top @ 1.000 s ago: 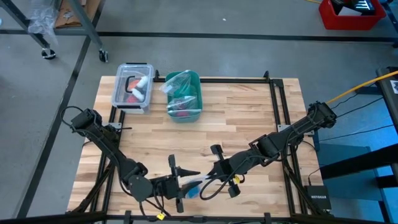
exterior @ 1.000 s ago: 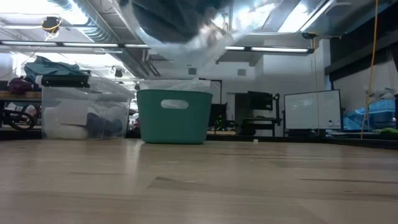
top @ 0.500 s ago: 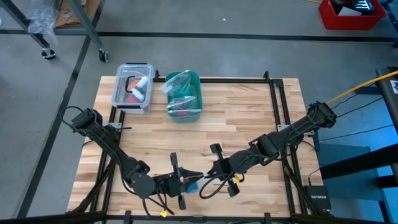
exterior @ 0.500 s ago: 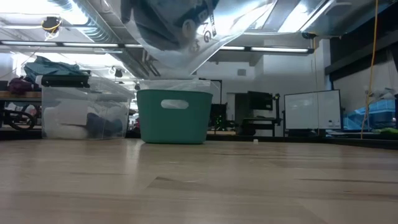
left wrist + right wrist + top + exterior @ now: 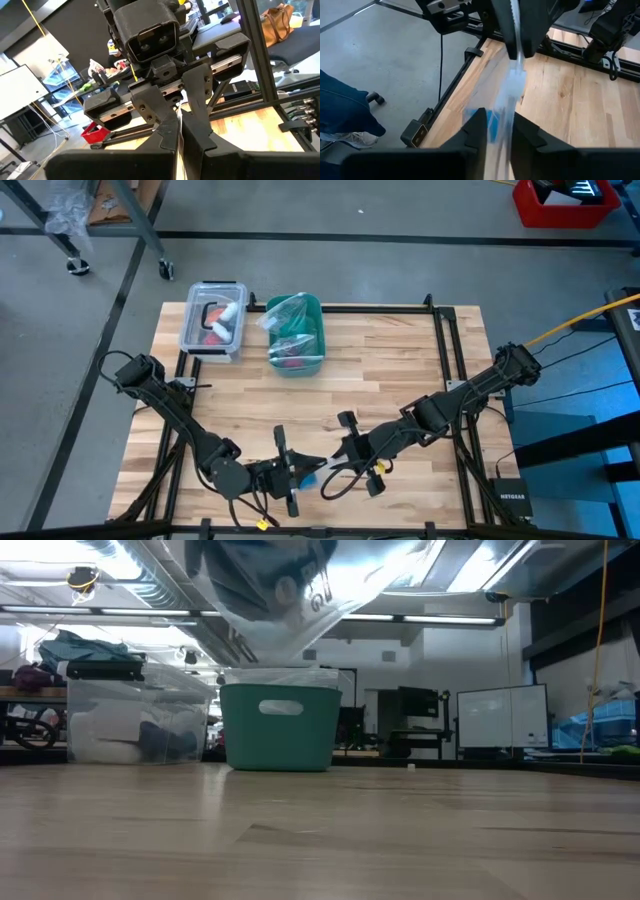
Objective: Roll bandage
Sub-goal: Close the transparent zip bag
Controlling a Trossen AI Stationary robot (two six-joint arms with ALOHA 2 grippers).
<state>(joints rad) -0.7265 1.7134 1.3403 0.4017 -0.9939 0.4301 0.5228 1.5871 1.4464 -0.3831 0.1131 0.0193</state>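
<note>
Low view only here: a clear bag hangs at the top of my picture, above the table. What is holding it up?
Observer: The left claw is shut on one edge of the clear bag, over the table's near side.
Operator: Is the bandage out of the bag?
Observer: No, the blue bandage sits inside it.
Operator: And the right arm?
Observer: The right claw faces the left one, close up against the bag.

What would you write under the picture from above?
Both end effectors meet over the blue bandage.
</note>
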